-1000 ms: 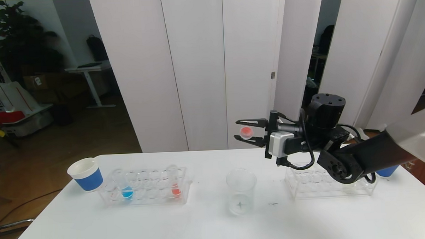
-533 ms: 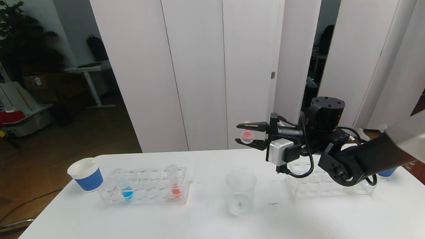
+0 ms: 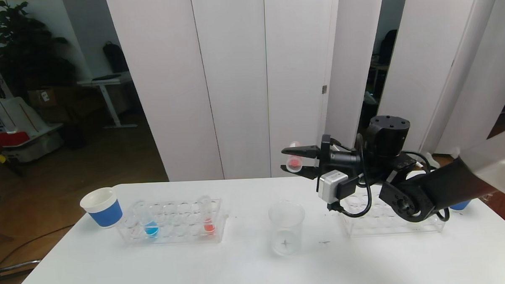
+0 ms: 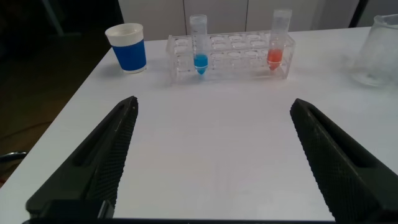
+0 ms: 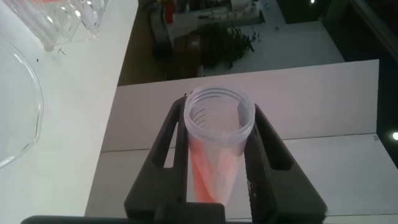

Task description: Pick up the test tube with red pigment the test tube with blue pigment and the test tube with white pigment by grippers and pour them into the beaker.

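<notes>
My right gripper (image 3: 295,160) is shut on the test tube with red pigment (image 3: 294,162) and holds it tilted in the air, above and behind the clear beaker (image 3: 285,227). In the right wrist view the tube (image 5: 217,140) sits between the fingers, its open mouth facing the camera, with red pigment streaked along its wall. The test tube with blue pigment (image 3: 148,223) and another red tube (image 3: 207,221) stand in the left rack (image 3: 174,235). My left gripper (image 4: 214,102) is open and empty over bare table, short of that rack. The white pigment tube is out of view.
A white cup with a blue band (image 3: 102,207) stands left of the left rack. A second clear rack (image 3: 389,221) sits under my right arm, with a blue cup (image 3: 460,204) behind it. White panels stand behind the table.
My right gripper has sunk slightly and rolled its wrist, turning the red tube with it. The beaker, racks and other tubes have not moved.
</notes>
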You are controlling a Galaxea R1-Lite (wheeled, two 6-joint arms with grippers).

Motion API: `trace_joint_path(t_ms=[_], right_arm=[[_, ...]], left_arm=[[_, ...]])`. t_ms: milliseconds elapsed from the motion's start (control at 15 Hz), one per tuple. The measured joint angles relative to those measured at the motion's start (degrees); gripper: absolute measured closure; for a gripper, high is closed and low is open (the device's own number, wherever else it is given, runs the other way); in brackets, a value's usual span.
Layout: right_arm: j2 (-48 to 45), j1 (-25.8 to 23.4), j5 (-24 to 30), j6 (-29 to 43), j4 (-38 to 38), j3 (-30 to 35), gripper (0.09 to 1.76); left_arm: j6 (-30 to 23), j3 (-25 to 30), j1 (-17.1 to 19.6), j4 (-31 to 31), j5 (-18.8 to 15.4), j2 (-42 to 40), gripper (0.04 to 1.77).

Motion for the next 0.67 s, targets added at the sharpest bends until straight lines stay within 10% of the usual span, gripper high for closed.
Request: trace_joint_path(t_ms=[667], right_arm=[[0.82,0.6,-0.96,-4.68,0.02,-0.04,1.25]], left_arm=[[0.0,0.0,0.0,0.0,0.0,0.0,0.06]])
